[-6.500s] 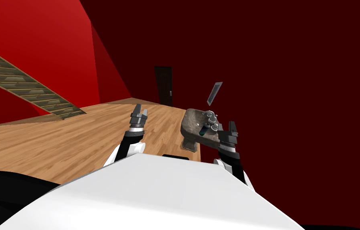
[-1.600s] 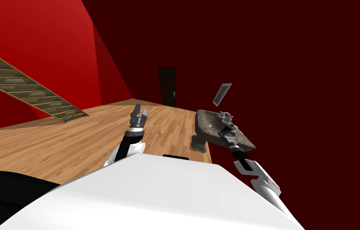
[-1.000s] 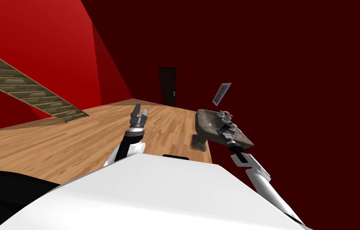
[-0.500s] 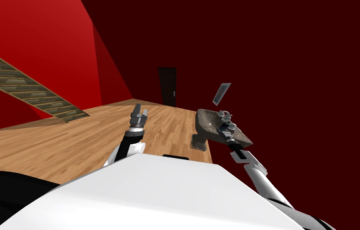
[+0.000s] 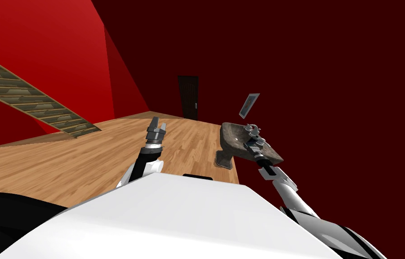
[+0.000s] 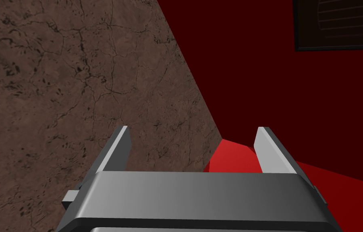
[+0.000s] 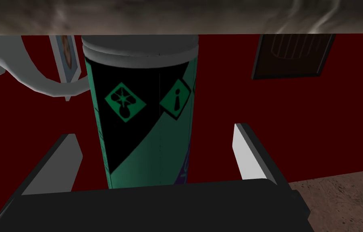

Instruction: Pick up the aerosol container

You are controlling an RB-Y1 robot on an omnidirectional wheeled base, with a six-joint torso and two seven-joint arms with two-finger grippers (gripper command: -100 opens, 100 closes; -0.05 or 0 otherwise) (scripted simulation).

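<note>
The can (image 7: 144, 112) sits between the right gripper's (image 7: 156, 133) wide-open fingers, its length square to their closing (neither touches). The left gripper (image 6: 192, 131), also open, is farther off.

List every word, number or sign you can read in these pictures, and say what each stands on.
"i": a black letter in a green diamond on the aerosol can.
Second green diamond beside it: a black burst-like pictogram, no letters.
Purple lettering at the can's side: partly hidden, unreadable.
Nothing else bears readable text.
</note>
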